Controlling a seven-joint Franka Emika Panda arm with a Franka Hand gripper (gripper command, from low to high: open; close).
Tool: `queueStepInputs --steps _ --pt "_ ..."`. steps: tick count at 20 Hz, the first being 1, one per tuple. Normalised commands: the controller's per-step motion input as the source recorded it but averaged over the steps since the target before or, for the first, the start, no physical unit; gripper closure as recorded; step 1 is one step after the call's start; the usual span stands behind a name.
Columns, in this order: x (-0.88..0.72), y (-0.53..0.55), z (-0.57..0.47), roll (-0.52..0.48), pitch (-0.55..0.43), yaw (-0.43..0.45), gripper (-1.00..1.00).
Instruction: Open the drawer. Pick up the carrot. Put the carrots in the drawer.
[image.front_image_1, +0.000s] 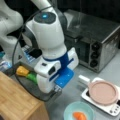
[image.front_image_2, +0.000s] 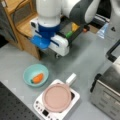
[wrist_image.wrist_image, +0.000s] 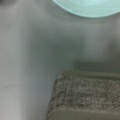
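Observation:
The drawer (image.front_image_1: 27, 84) stands pulled out from under the light wooden top (image.front_image_1: 15, 100), its dark grey tray (image.front_image_2: 80, 30) showing in both front views. The carrot (image.front_image_1: 79, 116), small and orange, lies in a teal bowl (image.front_image_1: 78, 110) on the table in front of the drawer; it is also the carrot (image.front_image_2: 38, 78) in the bowl (image.front_image_2: 35, 75). My gripper (image.front_image_1: 57, 89) (image.front_image_2: 58, 55) hangs low at the drawer's front edge, above the table between drawer and bowl. In the wrist view the drawer's textured corner fills the bottom right and the bowl's rim (wrist_image.wrist_image: 87, 8) shows at the top.
A yellow vegetable (image.front_image_1: 22, 71) and a green vegetable (image.front_image_1: 31, 76) lie in the drawer. A silver toaster oven (image.front_image_1: 97, 40) stands behind. A white cooker carrying a pink pan (image.front_image_1: 103, 92) sits beside the bowl, the pan (image.front_image_2: 57, 97) close to the bowl's right.

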Motion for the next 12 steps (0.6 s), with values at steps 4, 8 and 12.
queueStepInputs --steps 4,8,12 --pt "0.45 -0.16 0.13 0.038 0.247 0.047 -1.00" --pt "0.31 -0.16 0.17 0.021 0.237 0.061 -1.00" --pt "0.30 -0.18 0.11 0.008 0.234 0.078 -1.00"
